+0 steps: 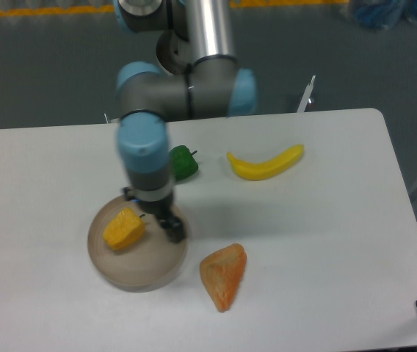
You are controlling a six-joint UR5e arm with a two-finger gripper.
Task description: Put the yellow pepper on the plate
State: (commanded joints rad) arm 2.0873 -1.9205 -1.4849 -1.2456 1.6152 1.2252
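The yellow pepper (124, 229) lies free inside the plate (142, 273), toward its nine o'clock side. My claw (170, 228) hangs over the plate's two o'clock rim, apart from the pepper and holding nothing; blur hides whether my fingers are spread. The green pepper (183, 163) sits at twelve o'clock of me, the banana (265, 162) at two, the orange wedge (224, 275) at five
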